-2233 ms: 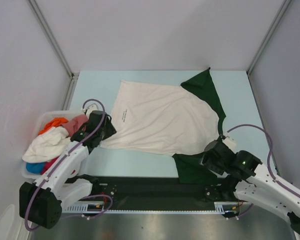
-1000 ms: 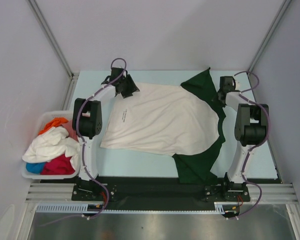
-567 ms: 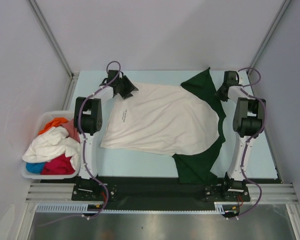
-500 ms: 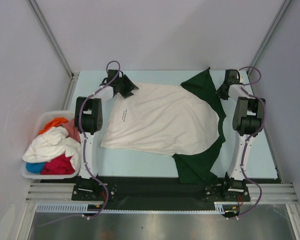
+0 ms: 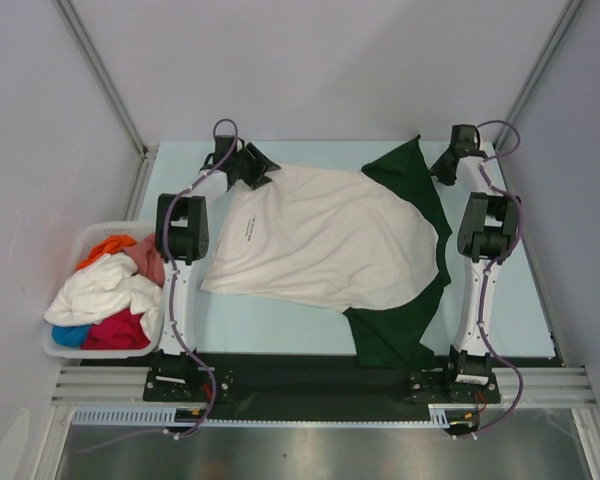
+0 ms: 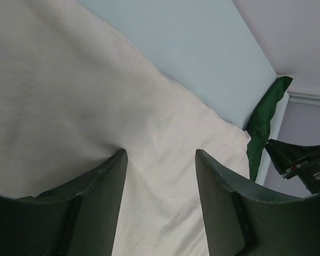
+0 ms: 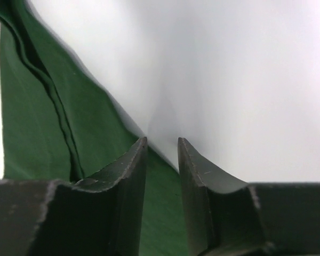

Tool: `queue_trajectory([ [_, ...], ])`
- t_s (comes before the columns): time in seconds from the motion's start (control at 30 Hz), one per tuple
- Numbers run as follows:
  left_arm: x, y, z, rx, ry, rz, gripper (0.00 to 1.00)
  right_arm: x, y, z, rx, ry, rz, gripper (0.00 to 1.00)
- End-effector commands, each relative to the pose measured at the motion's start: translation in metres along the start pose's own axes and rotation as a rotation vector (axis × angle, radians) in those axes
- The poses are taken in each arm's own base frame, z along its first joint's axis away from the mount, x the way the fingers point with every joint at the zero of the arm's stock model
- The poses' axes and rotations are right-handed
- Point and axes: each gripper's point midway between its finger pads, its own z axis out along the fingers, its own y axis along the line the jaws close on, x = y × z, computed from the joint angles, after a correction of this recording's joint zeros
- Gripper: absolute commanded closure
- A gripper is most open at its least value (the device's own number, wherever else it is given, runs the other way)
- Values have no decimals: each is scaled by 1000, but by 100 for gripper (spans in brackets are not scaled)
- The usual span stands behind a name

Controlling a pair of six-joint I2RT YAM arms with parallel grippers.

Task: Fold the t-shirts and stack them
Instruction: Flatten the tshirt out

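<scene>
Left gripper (image 6: 160,154) gapes wide over the cream t-shirt (image 6: 53,96); right gripper (image 7: 162,141) narrowly parted at its green sleeve (image 7: 37,106)

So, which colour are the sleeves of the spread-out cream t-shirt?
The sleeves are dark green, clearest in the top external view.

Stretched far forward, left tool (image 6: 159,154) gapes wide, right tool (image 7: 162,141) seemingly narrower.

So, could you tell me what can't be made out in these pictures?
- The print on the cream t-shirt: too small to read in the top view.
- The right gripper: whether it touches the green sleeve is unclear, as the right wrist view is blurred and glaring.
- The basket: whatever lies beneath the white shirt is buried, top view.
</scene>
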Motion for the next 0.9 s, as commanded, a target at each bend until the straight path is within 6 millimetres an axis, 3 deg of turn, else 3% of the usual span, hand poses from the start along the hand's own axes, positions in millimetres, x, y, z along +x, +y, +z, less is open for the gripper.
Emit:
queue_trajectory([
  [0.0,-22,-26,-26,-6,-76,133,39,0,-18,-11,57,39,-52,63],
  [0.1,-22,-42,-55,-44,-93,243,34,-15,-21,-37,78,18,-68,55],
  [0.13,-25,-51,-78,-74,-111,287,32,-27,-17,-55,78,-11,-66,49],
  [0.2,-22,-58,-101,-109,-125,327,30,-23,-27,-74,119,12,-71,43],
  [0.23,-27,-76,-128,-98,-168,345,29,-24,-32,-84,144,5,-71,37],
  [0.27,-8,-62,-135,-130,-137,337,29,-31,-30,-107,142,-12,-66,30],
  [0.33,11,-56,-167,-161,-149,328,30,-12,-44,-123,178,34,-54,27],
  [0.37,20,-54,-175,-159,-145,325,30,-4,-50,-132,189,53,-51,27],
  [0.4,30,-49,-182,-161,-136,314,31,-7,-48,-155,173,32,-39,27],
  [0.43,36,-48,-190,-153,-142,292,32,19,-61,-156,186,91,-47,26],
  [0.47,58,-42,-201,-133,-99,287,33,24,-64,-162,174,85,-47,26],
  [0.5,67,-41,-207,-120,-88,289,34,23,-64,-177,159,66,-49,26],
  [0.53,76,-37,-212,-119,-75,294,34,43,-79,-177,183,100,-70,27],
  [0.57,97,-23,-214,-131,-28,292,35,43,-80,-179,174,89,-77,28],
  [0.6,102,-30,-228,-105,-40,314,36,47,-84,-180,173,96,-83,29],
  [0.63,119,-15,-231,-126,-6,317,37,55,-88,-181,162,113,-92,32],
  [0.73,132,-13,-258,-106,-32,336,39,60,-88,-178,136,111,-120,40],
  [0.77,145,4,-261,-126,-10,324,39,61,-89,-174,134,107,-129,41],
  [0.83,155,2,-277,-89,-19,326,40,62,-92,-168,138,114,-140,43],
  [0.87,168,16,-280,-103,4,313,40,65,-94,-161,142,126,-154,43],
])
